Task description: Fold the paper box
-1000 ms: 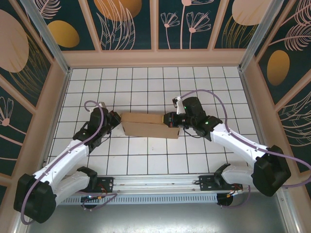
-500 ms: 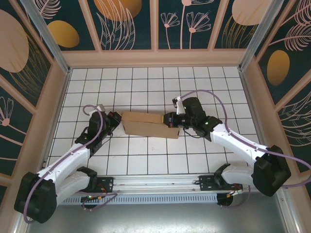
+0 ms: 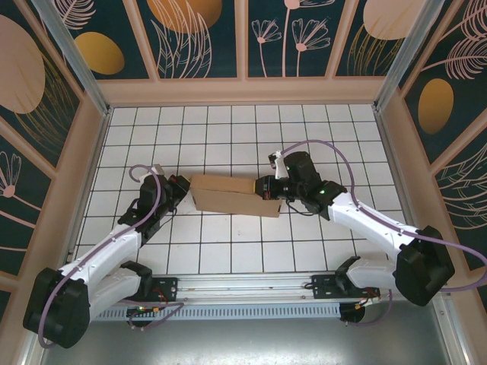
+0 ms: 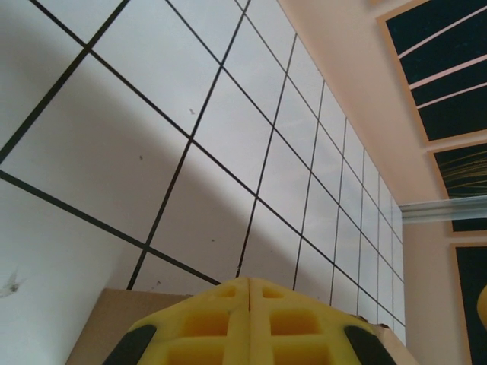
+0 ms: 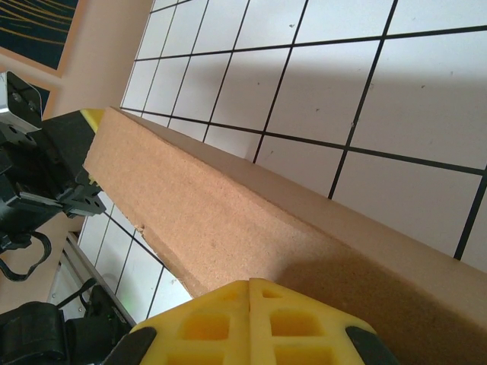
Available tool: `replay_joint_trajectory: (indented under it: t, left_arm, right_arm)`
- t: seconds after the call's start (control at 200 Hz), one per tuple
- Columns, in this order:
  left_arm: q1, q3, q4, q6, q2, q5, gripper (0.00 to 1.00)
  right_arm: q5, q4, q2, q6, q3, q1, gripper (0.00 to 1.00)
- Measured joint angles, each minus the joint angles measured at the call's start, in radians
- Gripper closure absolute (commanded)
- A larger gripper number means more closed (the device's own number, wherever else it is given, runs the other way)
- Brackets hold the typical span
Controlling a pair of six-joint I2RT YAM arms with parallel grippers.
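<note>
Top external view: box lies crosswise between your two clenched grippers

Your box point(image 3: 232, 196) sits mid-table point(image 3: 228, 129), its long axis running left to right on a slight slant, so each end faces one arm. The left gripper point(image 3: 181, 188) stands at the left end and the right gripper point(image 3: 265, 188) at the right end, neither plainly nearer. Both wrist views show the yellow pads point(image 5: 209, 323) pressed together with no cardboard between them, so you are grasping nothing. Any next push or fold would likely run along that axis, judged from this layout. Whether either gripper actually touches the cardboard cannot be told. The right gripper hides the box's right end from above, the left wrist view cuts the cardboard off at its bottom edge, and the flaps are hard to make out.
</note>
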Motion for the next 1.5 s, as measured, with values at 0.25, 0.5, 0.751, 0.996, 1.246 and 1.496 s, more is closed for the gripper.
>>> replay_joint_trajectory:
  t: [0.25,0.5,0.751,0.996,1.246,1.496]
  left_arm:
    - [0.013,0.016,-0.019,0.011,0.04,0.0,0.97]
    - [0.017,0.016,-0.019,0.018,0.102,0.005,0.97]
    - [0.021,0.016,-0.036,0.027,0.122,0.021,0.98]
    - [0.014,0.07,-0.224,0.098,-0.021,-0.058,0.96]
    - [0.014,0.18,-0.351,0.189,-0.069,-0.167,0.79]
    - [0.014,0.208,-0.372,0.425,-0.171,-0.23,0.48]
  right_arm:
    - [0.006,0.0,0.0,0.0,0.0,0.006,0.93]
    - [0.005,0.0,0.0,0.0,0.0,0.011,0.93]
    - [0.006,-0.005,0.0,0.0,0.002,0.019,0.9]
    - [0.023,-0.104,0.016,-0.033,0.073,0.031,0.74]
    - [0.055,-0.259,0.042,-0.121,0.235,0.031,0.5]
    - [0.18,-0.387,0.011,-0.269,0.31,0.031,0.41]
